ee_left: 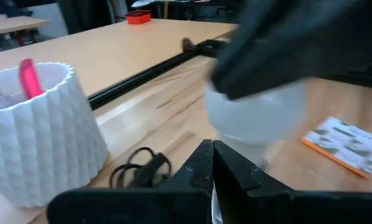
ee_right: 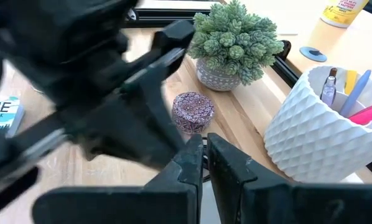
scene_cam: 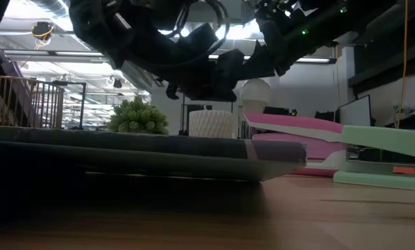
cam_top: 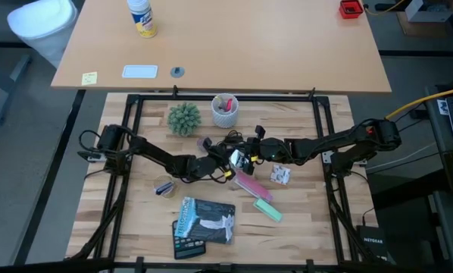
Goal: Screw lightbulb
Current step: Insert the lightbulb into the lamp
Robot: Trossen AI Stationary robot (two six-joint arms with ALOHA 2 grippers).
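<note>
Surface [cam_top: 302, 227] of pale wood carries much of what you see from above, and both dark arms meet at its middle, where their tangle hides most of the lightbulb [scene_cam: 256, 96]. You get the bulb best from table height: its frosted dome shows between the two arms, raised above the wood, just behind the pink stapler [scene_cam: 298, 135]. The left wrist camera shows it as a pale blur beyond the left gripper [ee_left: 212, 163], whose jaws are pressed together with nothing clear between them. The right gripper [ee_right: 204, 155] has its jaws nearly touching; you cannot tell from its own camera whether they pinch anything. That camera also gives you the small purple glittery jar [ee_right: 192, 111], plus the potted plant [ee_right: 234, 38] and white pen cup [ee_right: 320, 127].
</note>
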